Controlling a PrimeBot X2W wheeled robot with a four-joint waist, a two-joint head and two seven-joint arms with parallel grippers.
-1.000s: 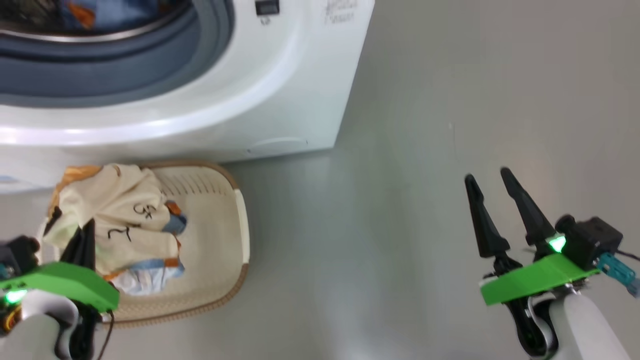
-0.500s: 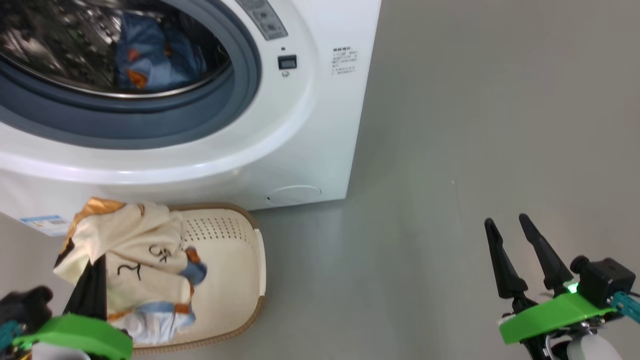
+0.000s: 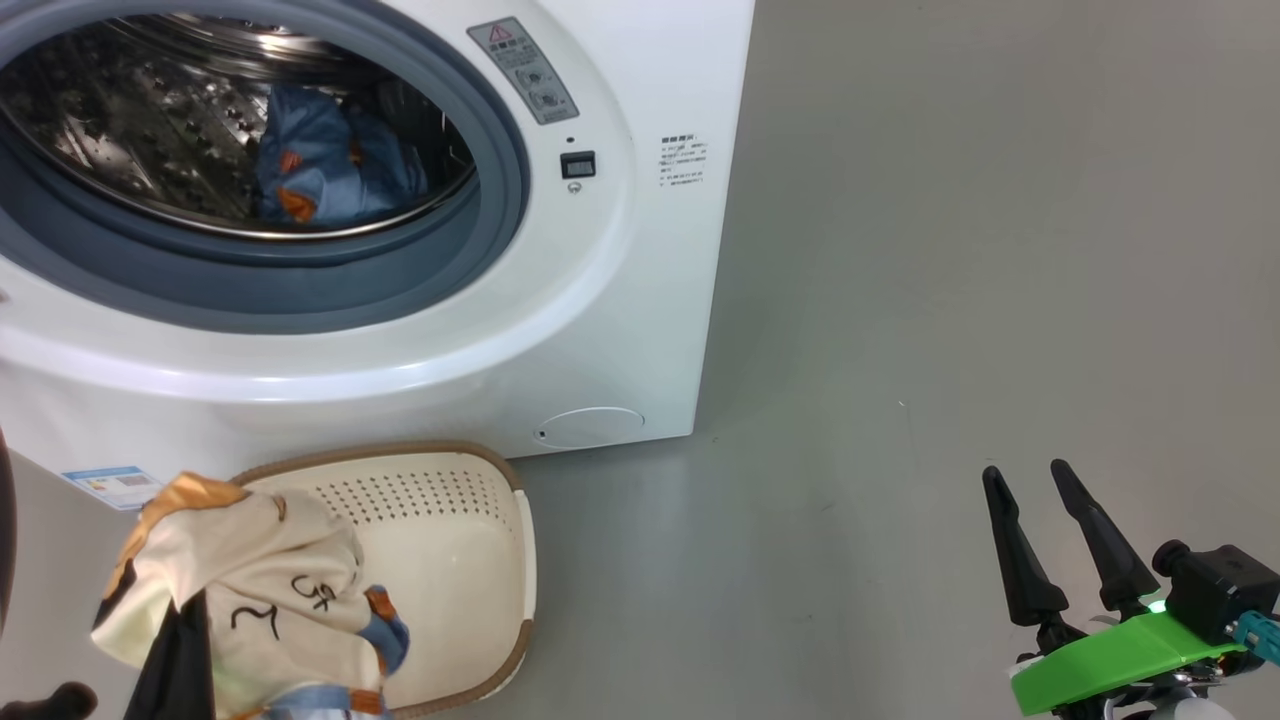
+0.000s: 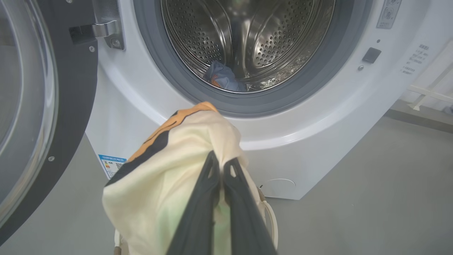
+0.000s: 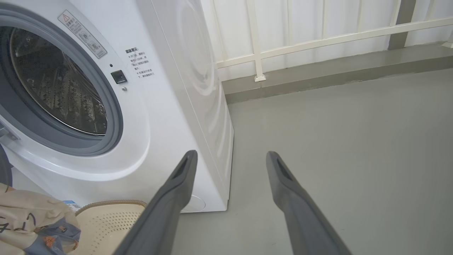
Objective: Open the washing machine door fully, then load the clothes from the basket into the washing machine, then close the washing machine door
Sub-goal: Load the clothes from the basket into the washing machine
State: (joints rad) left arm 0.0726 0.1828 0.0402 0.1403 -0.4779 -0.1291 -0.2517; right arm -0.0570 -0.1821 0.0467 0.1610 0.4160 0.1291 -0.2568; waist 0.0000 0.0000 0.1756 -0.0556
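Note:
The washing machine (image 3: 620, 330) stands with its door (image 4: 39, 106) swung wide to the left. A light blue garment with orange patches (image 3: 330, 170) lies in the steel drum (image 4: 247, 39). My left gripper (image 4: 222, 159) is shut on a cream garment with dark script marks (image 3: 260, 590), holding it bunched above the left end of the basket (image 3: 460, 560). A blue and orange piece (image 5: 53, 241) hangs with it. The garment is below the drum opening, in front of the machine's lower panel. My right gripper (image 3: 1040, 480) hangs open and holds nothing, over the floor far to the right.
Grey floor (image 3: 900, 300) stretches to the right of the machine. A white railing and a low kerb (image 5: 318, 71) run behind it. A blue label sticker (image 4: 111, 164) sits low on the machine's front.
The camera has tilted up, bringing the drum into view. My left gripper has lifted the cream garment off the basket's bottom. The right gripper stays open.

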